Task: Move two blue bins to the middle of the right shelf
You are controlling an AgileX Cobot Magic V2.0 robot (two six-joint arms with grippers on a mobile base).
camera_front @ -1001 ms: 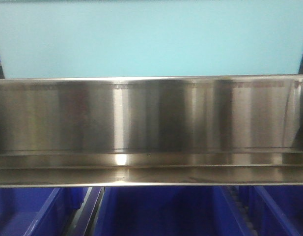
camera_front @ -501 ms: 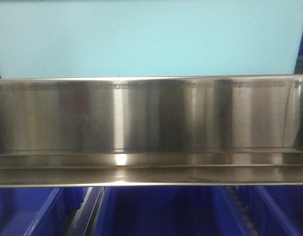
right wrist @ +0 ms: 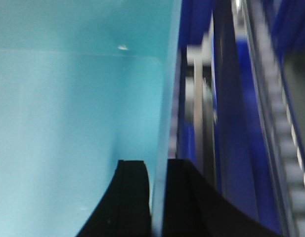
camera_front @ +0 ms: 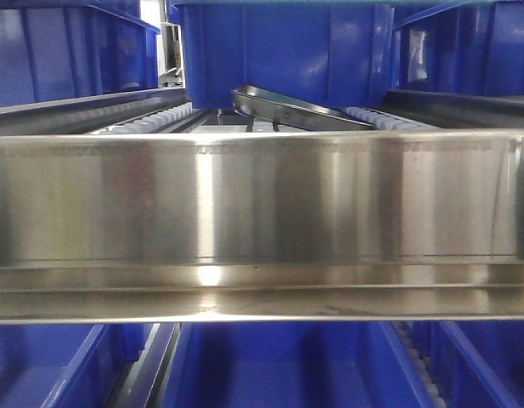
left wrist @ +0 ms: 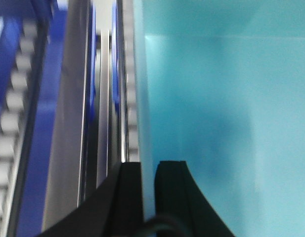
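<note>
While the light-blue bin hangs between both arms | left gripper pinches its left wall | right gripper pinches the opposite wall | step: mid-carry, I judge | next: level, matched travel past the steel rail

Layout at the shelf beam and the bin.
Front view: the shelf beam spans the full width; above and behind it, 2 roller tracks flank a tilted tray, with 3 upper bins behind them; 3 lower bins sit beneath the beam. Wrist views: 1 wall of the bin stands between the fingers of the left gripper, shelf rails to its left; the opposite wall, apparently, stands likewise in the right gripper, rails to its right.
</note>
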